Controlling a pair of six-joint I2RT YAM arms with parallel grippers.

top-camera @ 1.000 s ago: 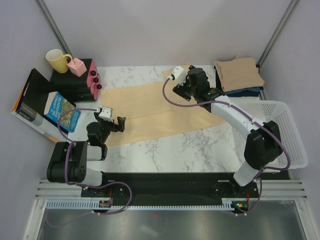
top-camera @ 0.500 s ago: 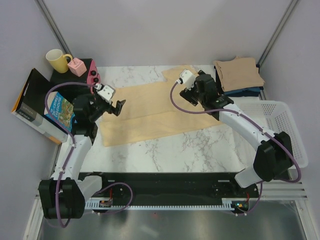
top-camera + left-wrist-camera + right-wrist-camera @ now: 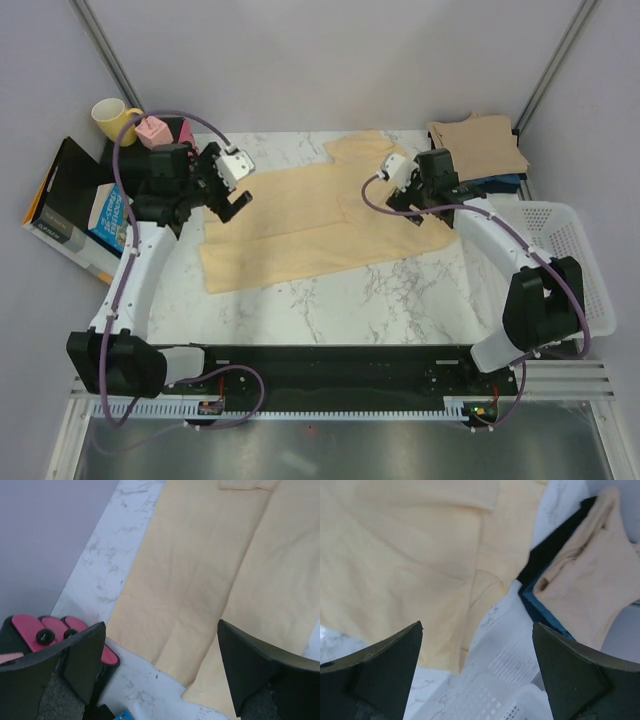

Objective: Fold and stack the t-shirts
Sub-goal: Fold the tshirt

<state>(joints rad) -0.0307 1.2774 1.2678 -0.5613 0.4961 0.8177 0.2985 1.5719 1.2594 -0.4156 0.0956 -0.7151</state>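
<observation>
A pale yellow-cream t-shirt [image 3: 300, 225] lies spread flat on the marble table; it also fills the left wrist view [image 3: 200, 565] and the right wrist view [image 3: 410, 555]. A folded tan-beige t-shirt [image 3: 478, 148] tops a stack at the far right, with a navy shirt [image 3: 492, 183] under it; the right wrist view shows the tan shirt [image 3: 585, 585] and the navy one [image 3: 545, 607]. My left gripper [image 3: 235, 206] hangs open above the yellow shirt's left end [image 3: 160, 670]. My right gripper [image 3: 412, 207] hangs open over its right edge [image 3: 477, 675]. Both are empty.
A white mesh basket [image 3: 570, 270] stands at the right, its rim in the right wrist view [image 3: 490, 700]. At the far left are a yellow mug [image 3: 115, 120], a pink box [image 3: 155, 133], a black case with pink drawer fronts, and a blue box [image 3: 120, 220].
My left arm has swung from the near left up and away to the shirt's far left end. My right gripper has moved right and nearer, to the shirt's right edge. Both stayed open.
</observation>
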